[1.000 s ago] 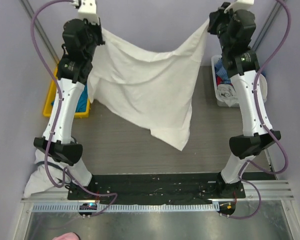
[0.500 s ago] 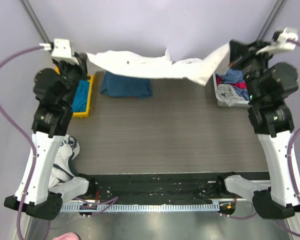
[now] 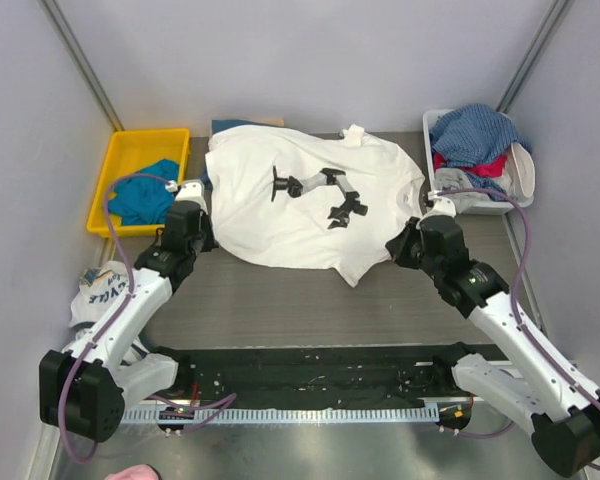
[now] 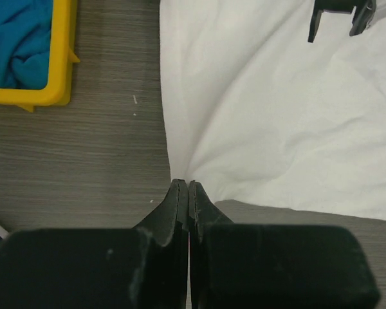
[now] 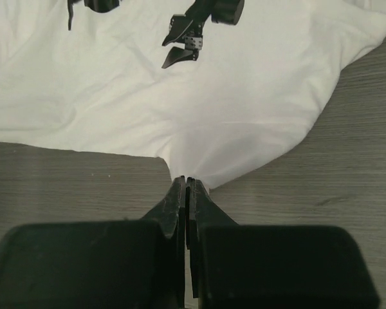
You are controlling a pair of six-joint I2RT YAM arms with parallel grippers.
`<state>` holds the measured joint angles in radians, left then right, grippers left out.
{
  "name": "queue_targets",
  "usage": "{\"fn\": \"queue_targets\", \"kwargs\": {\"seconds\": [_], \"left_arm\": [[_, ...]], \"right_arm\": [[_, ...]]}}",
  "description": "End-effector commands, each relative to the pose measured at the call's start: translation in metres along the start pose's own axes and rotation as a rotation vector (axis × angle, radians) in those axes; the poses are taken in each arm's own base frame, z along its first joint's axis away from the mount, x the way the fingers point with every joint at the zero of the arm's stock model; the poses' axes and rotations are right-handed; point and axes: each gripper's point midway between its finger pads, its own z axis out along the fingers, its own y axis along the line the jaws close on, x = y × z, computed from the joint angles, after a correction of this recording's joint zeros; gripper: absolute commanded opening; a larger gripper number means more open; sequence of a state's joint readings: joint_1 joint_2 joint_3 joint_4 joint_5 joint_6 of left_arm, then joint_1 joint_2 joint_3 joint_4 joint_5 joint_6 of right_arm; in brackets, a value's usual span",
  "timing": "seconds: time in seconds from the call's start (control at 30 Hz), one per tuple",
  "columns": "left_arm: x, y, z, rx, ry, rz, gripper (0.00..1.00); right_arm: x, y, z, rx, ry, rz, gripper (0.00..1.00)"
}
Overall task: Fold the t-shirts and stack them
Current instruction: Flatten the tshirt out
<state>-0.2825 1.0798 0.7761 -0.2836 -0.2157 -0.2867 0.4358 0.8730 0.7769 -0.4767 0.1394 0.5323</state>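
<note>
The white t-shirt [image 3: 305, 215] lies spread out on the desk [image 3: 380, 300], black graphic marks [image 3: 315, 190] facing up, a bit rumpled. A dark blue t-shirt [image 3: 230, 126] peeks out from under its far edge. The left gripper [image 4: 183, 187] is pinched closed on the shirt's near-left hem corner, and the right gripper [image 5: 183, 182] is clamped on the near sleeve. A yellow bin [image 3: 140, 180] with teal cloth sits to the left, a white basket [image 3: 475, 160] of clothes on the right.
</note>
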Motion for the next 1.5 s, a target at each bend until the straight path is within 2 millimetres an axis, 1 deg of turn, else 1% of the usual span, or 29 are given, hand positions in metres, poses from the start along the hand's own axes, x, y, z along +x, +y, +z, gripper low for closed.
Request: {"fn": "queue_targets", "kwargs": {"seconds": [0.0,0.03,0.07,0.1,0.13,0.17,0.2,0.27,0.3,0.37,0.43,0.47,0.5,0.53,0.57,0.6,0.77,0.9,1.03,1.17,1.27,1.3,1.33,1.37,1.4,1.43,1.47], "left_arm": [[-0.011,0.009,-0.010,-0.076,-0.055,-0.125,0.00],[-0.004,0.013,-0.012,-0.095,-0.043,-0.141,0.00],[0.008,0.016,-0.012,-0.107,-0.025,-0.162,0.00],[0.014,0.018,-0.014,-0.115,-0.020,-0.173,0.00],[0.017,0.022,-0.020,-0.129,-0.027,-0.182,0.00],[0.024,0.026,-0.022,-0.145,-0.019,-0.201,0.00],[0.026,0.029,-0.025,-0.159,-0.018,-0.206,0.00],[0.029,0.037,-0.034,-0.195,-0.020,-0.220,0.00],[0.033,0.040,-0.037,-0.208,-0.014,-0.234,0.00],[0.037,0.045,-0.046,-0.224,-0.008,-0.246,0.00],[0.046,0.048,-0.051,-0.238,0.006,-0.269,0.00],[0.044,0.051,-0.057,-0.242,-0.019,-0.283,0.00],[0.052,0.055,-0.060,-0.259,-0.005,-0.293,0.00],[0.054,0.058,-0.062,-0.273,-0.007,-0.303,0.00],[0.054,0.058,-0.065,-0.269,-0.019,-0.315,0.00],[0.055,0.058,-0.066,-0.266,-0.019,-0.319,0.00],[0.064,0.058,-0.071,-0.276,0.009,-0.379,0.00],[0.073,0.063,-0.082,-0.288,-0.002,-0.438,0.00],[0.078,0.070,-0.088,-0.326,-0.031,-0.479,0.00],[0.080,0.073,-0.089,-0.358,-0.017,-0.484,0.00],[0.087,0.072,-0.086,-0.372,0.011,-0.490,0.00],[0.090,0.073,-0.086,-0.385,0.023,-0.489,0.00],[0.091,0.073,-0.086,-0.391,0.025,-0.510,0.00],[0.093,0.074,-0.086,-0.402,0.033,-0.514,0.00],[0.095,0.077,-0.089,-0.426,0.041,-0.512,0.09],[0.095,0.078,-0.090,-0.439,0.036,-0.533,0.19],[0.089,0.079,-0.093,-0.443,0.022,-0.538,0.32]], "right_arm": [[-0.021,0.007,-0.025,-0.005,-0.094,0.087,0.01],[-0.015,0.005,-0.029,0.007,-0.077,0.088,0.01],[-0.018,0.004,-0.036,0.006,-0.093,0.094,0.01],[-0.015,-0.003,-0.040,0.038,-0.084,0.095,0.01],[-0.015,-0.004,-0.044,0.044,-0.087,0.109,0.01],[-0.020,-0.006,-0.051,0.051,-0.109,0.117,0.01],[-0.015,-0.013,-0.055,0.075,-0.093,0.122,0.01],[-0.016,-0.017,-0.063,0.091,-0.099,0.146,0.01],[-0.013,-0.023,-0.069,0.117,-0.099,0.153,0.01],[-0.013,-0.027,-0.076,0.132,-0.102,0.186,0.01],[-0.010,-0.032,-0.083,0.150,-0.100,0.205,0.01],[-0.011,-0.033,-0.087,0.154,-0.108,0.231,0.01],[-0.008,-0.036,-0.090,0.168,-0.100,0.236,0.01],[-0.009,-0.039,-0.094,0.176,-0.106,0.245,0.01],[-0.011,-0.039,-0.097,0.178,-0.111,0.264,0.01],[-0.007,-0.042,-0.100,0.195,-0.097,0.264,0.01],[-0.005,-0.048,-0.115,0.213,-0.090,0.292,0.01],[0.008,-0.056,-0.122,0.247,-0.054,0.309,0.01],[0.018,-0.061,-0.125,0.260,-0.029,0.325,0.01],[0.028,-0.064,-0.123,0.276,0.009,0.321,0.01],[0.033,-0.065,-0.124,0.279,0.024,0.326,0.01],[0.034,-0.067,-0.124,0.287,0.025,0.327,0.06],[0.036,-0.068,-0.124,0.293,0.031,0.326,0.13],[0.038,-0.069,-0.124,0.297,0.034,0.327,0.34],[0.038,-0.069,-0.124,0.299,0.032,0.331,0.44],[0.036,-0.069,-0.125,0.296,0.020,0.335,0.59],[0.031,-0.070,-0.126,0.299,0.003,0.336,0.63]]}}
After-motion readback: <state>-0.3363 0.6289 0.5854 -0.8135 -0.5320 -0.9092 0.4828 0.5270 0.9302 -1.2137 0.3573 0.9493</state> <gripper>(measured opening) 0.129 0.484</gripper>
